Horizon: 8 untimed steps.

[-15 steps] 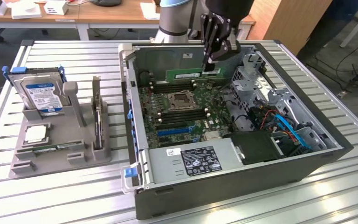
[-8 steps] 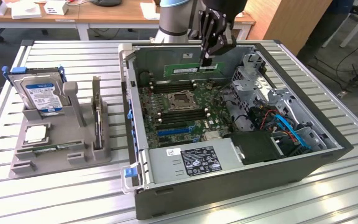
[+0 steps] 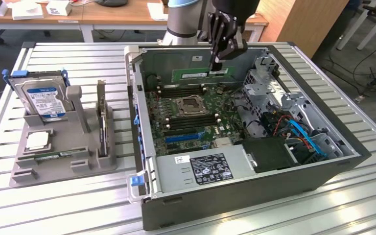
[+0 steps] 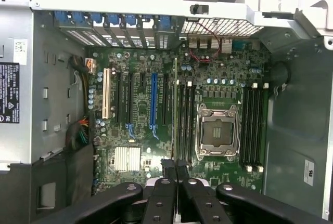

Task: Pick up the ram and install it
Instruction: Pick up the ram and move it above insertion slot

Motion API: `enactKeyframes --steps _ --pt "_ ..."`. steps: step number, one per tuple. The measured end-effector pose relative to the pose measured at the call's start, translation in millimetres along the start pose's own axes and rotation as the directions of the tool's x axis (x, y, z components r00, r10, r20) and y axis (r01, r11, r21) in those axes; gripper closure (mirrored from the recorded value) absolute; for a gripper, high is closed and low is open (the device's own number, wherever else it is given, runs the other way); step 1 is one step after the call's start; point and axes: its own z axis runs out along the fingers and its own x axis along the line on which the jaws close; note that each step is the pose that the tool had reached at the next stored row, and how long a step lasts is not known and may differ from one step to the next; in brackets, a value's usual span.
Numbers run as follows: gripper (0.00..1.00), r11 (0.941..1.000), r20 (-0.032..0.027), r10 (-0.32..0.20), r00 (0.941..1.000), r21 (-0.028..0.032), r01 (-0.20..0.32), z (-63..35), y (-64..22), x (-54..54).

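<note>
Gripper [image 3: 218, 63] [image 4: 176, 170] was closed on the ram [image 3: 198, 74] [image 4: 174, 112], pinching the green stick near one end of its upper edge. The stick hung level and on edge inside the open computer case [image 3: 240, 196], high over the motherboard [image 3: 175, 115] [image 4: 143, 130], on the near side of the CPU socket [image 3: 191, 105] [image 4: 217, 133]. In the wrist view it appeared edge-on, running parallel to the memory slots [image 4: 186, 115] beside the socket; seating could not be judged. The grey holder [image 3: 86, 161] with the hard drive [image 3: 41, 98] sat on the exterior view's left, outside the case.
</note>
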Motion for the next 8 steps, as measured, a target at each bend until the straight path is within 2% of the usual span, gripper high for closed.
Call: enactKeyframes --steps 8 --pt "0.89 1.0 0.0001 0.0 1.0 0.0007 0.0 13.3 -0.3 0.2"
